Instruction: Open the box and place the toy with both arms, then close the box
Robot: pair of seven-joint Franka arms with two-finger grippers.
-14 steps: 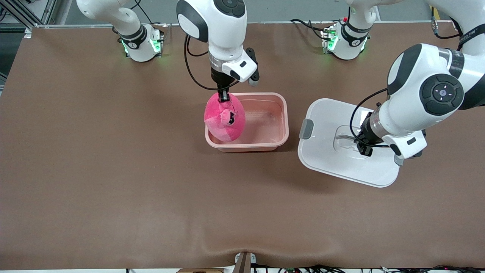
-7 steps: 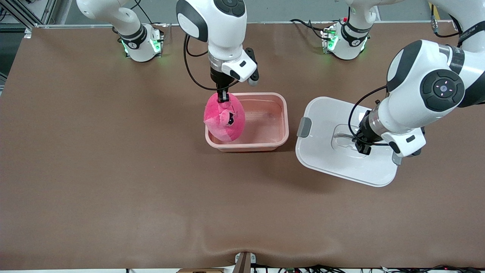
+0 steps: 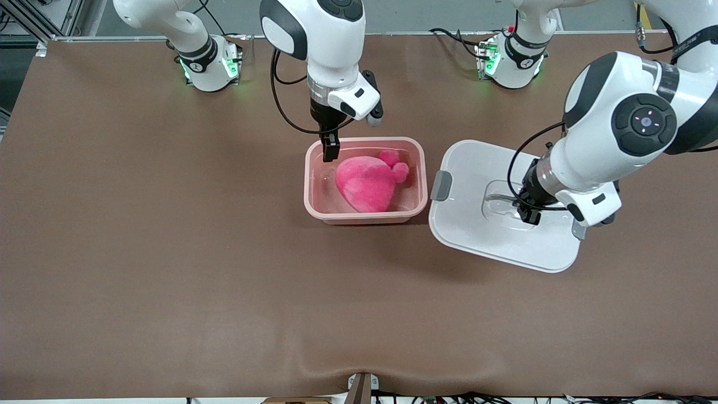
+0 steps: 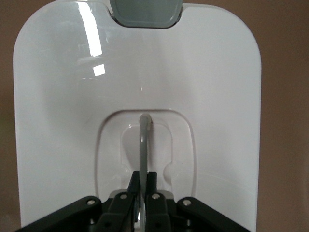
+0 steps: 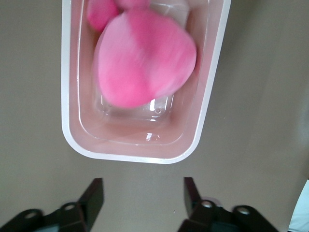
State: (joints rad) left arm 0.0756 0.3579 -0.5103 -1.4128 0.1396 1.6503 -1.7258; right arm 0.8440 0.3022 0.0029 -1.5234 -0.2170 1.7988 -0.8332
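Observation:
The salmon-pink box (image 3: 310,185) stands open in the middle of the table. The pink toy (image 3: 367,182) lies inside it, eyes hidden. My right gripper (image 3: 330,150) hangs open and empty over the box's rim at the right arm's end. In the right wrist view the toy (image 5: 145,60) fills the box (image 5: 140,155), and the right gripper (image 5: 143,193) is spread wide over bare table. The white lid (image 3: 477,235) is beside the box toward the left arm's end. My left gripper (image 3: 524,216) is shut on the lid's handle (image 4: 143,145), seen pinched in the left gripper (image 4: 143,181).
A grey clip (image 3: 441,186) on the lid's edge points at the box; the same clip (image 4: 146,10) shows in the left wrist view. Both arm bases stand along the table's edge farthest from the front camera. A brown mat covers the table (image 3: 168,252).
The right gripper has opened and the toy has dropped from it into the box. The left arm has carried the lid closer to the box.

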